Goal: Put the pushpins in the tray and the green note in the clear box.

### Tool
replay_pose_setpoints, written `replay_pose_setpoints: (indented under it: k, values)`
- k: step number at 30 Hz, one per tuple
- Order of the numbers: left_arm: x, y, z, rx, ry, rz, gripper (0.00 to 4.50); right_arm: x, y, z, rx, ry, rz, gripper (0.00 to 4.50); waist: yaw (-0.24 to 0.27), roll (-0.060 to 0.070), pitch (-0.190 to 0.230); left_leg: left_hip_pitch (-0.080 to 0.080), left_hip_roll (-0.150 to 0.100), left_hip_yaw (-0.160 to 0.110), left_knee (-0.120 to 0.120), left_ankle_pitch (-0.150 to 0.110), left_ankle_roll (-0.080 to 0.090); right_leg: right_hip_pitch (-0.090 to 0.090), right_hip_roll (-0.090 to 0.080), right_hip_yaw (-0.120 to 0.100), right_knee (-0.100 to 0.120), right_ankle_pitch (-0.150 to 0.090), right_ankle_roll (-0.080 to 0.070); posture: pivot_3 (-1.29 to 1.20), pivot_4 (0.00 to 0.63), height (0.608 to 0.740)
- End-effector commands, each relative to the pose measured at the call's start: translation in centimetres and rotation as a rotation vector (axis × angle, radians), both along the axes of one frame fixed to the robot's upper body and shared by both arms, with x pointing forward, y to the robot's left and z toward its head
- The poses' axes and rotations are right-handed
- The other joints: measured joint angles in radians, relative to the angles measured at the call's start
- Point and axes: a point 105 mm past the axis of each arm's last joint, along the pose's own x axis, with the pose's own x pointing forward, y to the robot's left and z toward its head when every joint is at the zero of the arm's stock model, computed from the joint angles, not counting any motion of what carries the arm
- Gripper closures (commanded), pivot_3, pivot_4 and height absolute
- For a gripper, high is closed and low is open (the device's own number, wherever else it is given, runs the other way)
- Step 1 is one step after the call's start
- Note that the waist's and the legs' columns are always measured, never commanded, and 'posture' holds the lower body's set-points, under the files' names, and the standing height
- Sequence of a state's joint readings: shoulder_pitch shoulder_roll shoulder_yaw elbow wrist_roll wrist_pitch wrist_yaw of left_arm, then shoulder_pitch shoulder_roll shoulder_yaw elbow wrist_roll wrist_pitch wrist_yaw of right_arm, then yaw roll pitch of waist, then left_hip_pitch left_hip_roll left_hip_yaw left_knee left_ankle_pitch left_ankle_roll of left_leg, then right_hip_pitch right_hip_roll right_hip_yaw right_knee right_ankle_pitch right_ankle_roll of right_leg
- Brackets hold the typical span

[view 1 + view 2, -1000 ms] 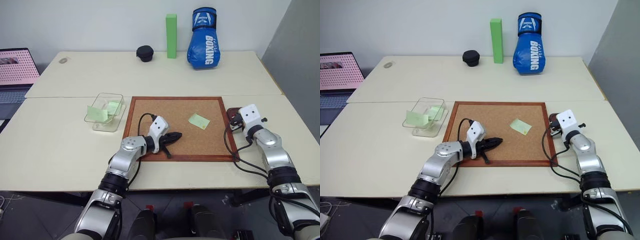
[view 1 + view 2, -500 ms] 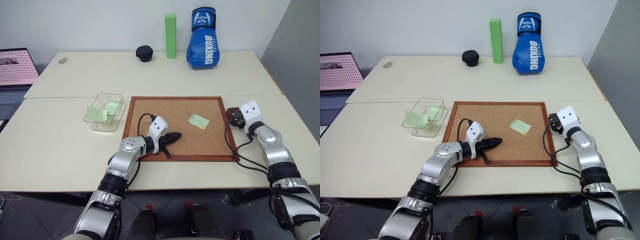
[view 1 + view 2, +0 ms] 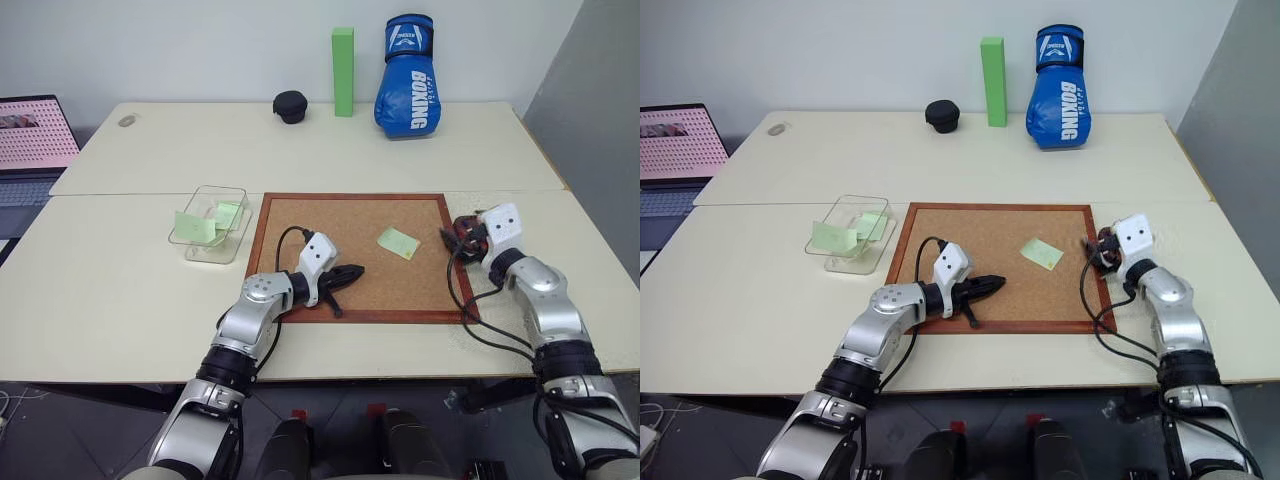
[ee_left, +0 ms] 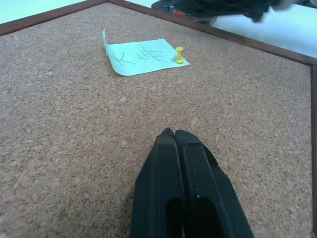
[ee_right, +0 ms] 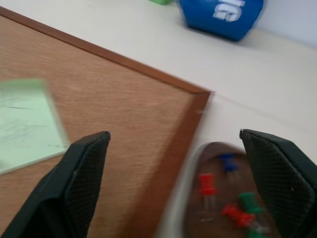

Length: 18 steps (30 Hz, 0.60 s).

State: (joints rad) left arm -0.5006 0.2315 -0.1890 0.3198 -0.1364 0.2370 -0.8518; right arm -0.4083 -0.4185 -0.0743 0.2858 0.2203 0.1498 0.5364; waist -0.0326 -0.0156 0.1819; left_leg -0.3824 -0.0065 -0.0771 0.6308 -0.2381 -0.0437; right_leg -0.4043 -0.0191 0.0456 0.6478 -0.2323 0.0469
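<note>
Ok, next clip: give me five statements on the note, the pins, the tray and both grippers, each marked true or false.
1. The green note lies on the corkboard, held by a yellow pushpin. True.
2. The left gripper is open. False: its fingers are pressed together over the cork.
3. The right gripper is open. True.
4. The tray holds no pins. False: red, blue and green pushpins lie in it.
5. The clear box sits right of the corkboard. False: it sits to the left, with green notes inside.

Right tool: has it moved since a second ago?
Yes. The right tool has swung left from over the tray toward the corkboard's right frame, and opened.
</note>
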Motion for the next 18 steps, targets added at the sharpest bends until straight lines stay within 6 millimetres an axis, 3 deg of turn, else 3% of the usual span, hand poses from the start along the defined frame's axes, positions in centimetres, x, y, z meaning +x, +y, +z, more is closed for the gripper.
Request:
replay_pose_setpoints:
  k: [1, 11, 18]
  values:
    - [-0.6, 0.1, -1.4, 0.021, 0.048, 0.001, 4.5, -1.0, 1.7, 1.9, 0.138, -0.014, 0.071, 0.06, 0.0, 0.0, 0.0, 0.0, 0.0, 0.0, 0.0, 0.0, 0.0, 0.0, 0.0, 0.0, 0.0, 0.0, 0.0, 0.0, 0.15, 0.74]
    - [-0.8, 0.4, -1.6, 0.025, 0.051, 0.003, 4.5, -1.9, 6.4, -0.1, 0.144, 0.048, 0.184, 0.06, -0.002, 0.0, 0.0, 0.0, 0.0, 0.0, 0.0, 0.0, 0.0, 0.0, 0.0, 0.0, 0.0, 0.0, 0.0, 0.0, 0.15, 0.74]
    - [-1.1, 0.2, -1.7, 0.02, 0.056, -0.001, 4.5, -0.7, 6.5, -1.5, 0.085, 0.076, 0.148, 0.06, -0.006, 0.0, 0.0, 0.001, 0.001, 0.0, 0.0, 0.0, 0.0, 0.0, 0.001, 0.0, -0.001, 0.0, 0.0, 0.0, 0.15, 0.74]
